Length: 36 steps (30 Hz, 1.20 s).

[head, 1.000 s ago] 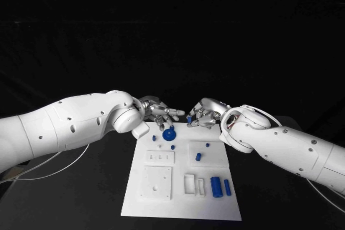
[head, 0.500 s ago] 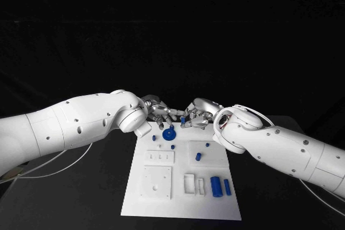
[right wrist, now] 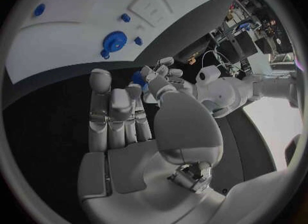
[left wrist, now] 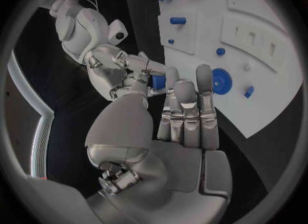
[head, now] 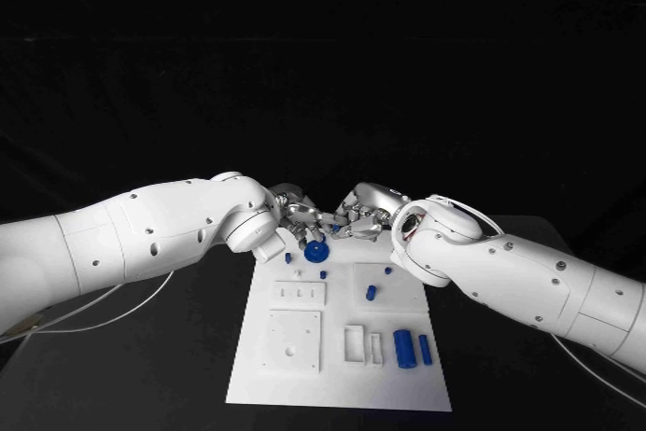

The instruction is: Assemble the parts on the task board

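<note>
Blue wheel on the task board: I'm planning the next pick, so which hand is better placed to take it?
Probably left. The left hand hovers nearer the blue wheel with straight fingers, while the right hand pinches a small blue part.

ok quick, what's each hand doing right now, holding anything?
Left hand: fingers reach to the small blue part; whether it grips it cannot be told.
Right hand: pinches that small blue part.
</note>
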Tool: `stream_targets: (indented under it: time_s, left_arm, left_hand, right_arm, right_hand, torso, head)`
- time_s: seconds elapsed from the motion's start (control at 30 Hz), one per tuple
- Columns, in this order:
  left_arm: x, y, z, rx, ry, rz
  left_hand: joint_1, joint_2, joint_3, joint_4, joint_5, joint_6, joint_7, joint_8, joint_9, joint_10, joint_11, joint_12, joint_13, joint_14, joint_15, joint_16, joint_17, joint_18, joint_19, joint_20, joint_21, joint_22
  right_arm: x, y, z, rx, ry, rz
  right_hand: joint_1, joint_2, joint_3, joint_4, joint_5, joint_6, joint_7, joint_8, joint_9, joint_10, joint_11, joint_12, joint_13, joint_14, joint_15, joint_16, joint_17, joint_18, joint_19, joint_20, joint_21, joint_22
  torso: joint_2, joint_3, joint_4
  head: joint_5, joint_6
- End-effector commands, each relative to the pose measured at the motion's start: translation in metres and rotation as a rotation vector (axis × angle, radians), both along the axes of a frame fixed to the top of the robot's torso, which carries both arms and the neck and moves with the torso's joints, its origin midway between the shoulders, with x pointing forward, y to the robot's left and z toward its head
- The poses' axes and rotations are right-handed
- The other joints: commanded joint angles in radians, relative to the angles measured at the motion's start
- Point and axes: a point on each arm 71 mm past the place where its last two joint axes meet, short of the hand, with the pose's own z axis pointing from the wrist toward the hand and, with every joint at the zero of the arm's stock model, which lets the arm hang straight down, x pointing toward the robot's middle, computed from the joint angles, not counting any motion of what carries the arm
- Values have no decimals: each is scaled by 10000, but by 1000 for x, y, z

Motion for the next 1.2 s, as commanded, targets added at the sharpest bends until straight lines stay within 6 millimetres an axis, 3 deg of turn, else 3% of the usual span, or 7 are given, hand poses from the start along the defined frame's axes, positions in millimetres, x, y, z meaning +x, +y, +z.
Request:
stream_targets:
  time_s: [0.03, 0.3, 0.4, 0.6, 0.83, 1.07, 1.2]
  left_arm:
    - [-1, -3, 0, 337, 34, -288]
    - [-1, -5, 0, 357, -27, -340]
    - [-1, -5, 0, 324, -64, -313]
    - [-1, -4, 0, 264, -105, -237]
    - [1, -3, -1, 249, -108, -180]
    - [1, -2, -2, 275, -38, -232]
    - [1, -3, -2, 278, -40, -216]
  left_hand:
    - [23, -8, -24, -19, -29, -52, -38, -54, -50, -7, -48, 31, 13, -72, 24, 37, -11, -158, 81, 4, -50, 46]
    - [9, 101, -48, -64, 8, -77, -23, -51, -211, -20, -39, 17, 6, -82, 33, 28, -37, -156, 108, 13, -183, 205]
    - [14, 244, -126, -178, 34, -85, -17, -42, -302, -17, -37, 3, -4, -81, 35, 17, -56, -158, 146, 16, -298, 328]
    - [72, 823, -486, -646, 133, -79, -17, -45, -335, -4, -41, -8, -16, -75, 27, 36, -62, -167, 225, 9, -529, 599]
    - [264, 1139, -675, -1017, 344, -61, -43, -46, -342, 9, -57, -19, -25, -79, 17, 51, -57, -184, 273, -3, -693, 820]
    - [960, 1680, -426, -1505, 1190, -83, -107, -53, -470, -32, -79, -105, -85, -118, 5, 5, -70, -208, 260, -14, -798, 908]
    - [1313, 1903, -213, -1899, 2155, -155, -132, -53, -647, -21, -82, -188, -155, -115, 2, -6, -66, -214, 270, -23, -850, 984]
  right_arm:
    - [0, 1, 2, -18, -242, -88]
    - [-2, 5, 2, -73, -176, 70]
    - [-2, 6, 1, -105, -134, 124]
    - [-2, 6, -1, -152, -68, 161]
    - [-2, 7, -2, -203, -95, 211]
    - [-2, 8, -3, -213, -106, 194]
    - [-2, 8, -3, -212, -106, 186]
  right_hand:
    - [-21, -81, 43, 11, 64, -61, -25, 30, 6, 16, -18, -34, 7, 28, -51, -20, 9, -103, 450, -50, 16, -11]
    - [-26, -102, 56, 36, 66, -50, -29, 31, 8, 28, -19, -24, 12, 31, -52, -11, 16, -103, 452, -51, 33, -12]
    - [-26, -102, 56, 36, 66, -50, -29, 31, 8, 28, -19, -24, 12, 31, -52, -11, 16, -103, 452, -51, 33, -12]
    - [-19, -97, 61, 46, 75, -41, -31, 34, 9, 18, -20, -34, 6, 29, -52, -15, 14, -104, 448, -51, 26, -18]
    - [-19, -97, 61, 46, 75, -41, -31, 34, 9, 18, -20, -34, 6, 29, -52, -15, 14, -104, 448, -51, 26, -18]
    - [-19, -97, 61, 46, 75, -41, -31, 34, 9, 18, -20, -34, 6, 29, -52, -15, 14, -104, 448, -51, 26, -18]
    - [-19, -97, 61, 47, 75, -41, -31, 34, 10, 19, -20, -33, 7, 29, -52, -15, 14, -104, 448, -51, 26, -18]
  torso:
    - [3, -1, -10]
    - [-3, 0, -8]
    - [-2, 1, -7]
    - [1, 3, -1]
    - [-1, -1, -8]
    - [-4, 1, -5]
    - [-2, 1, -5]
  head:
    - [16, -13]
    - [31, -20]
    - [38, -28]
    - [54, -63]
    - [75, -76]
    - [76, -99]
    - [113, -114]
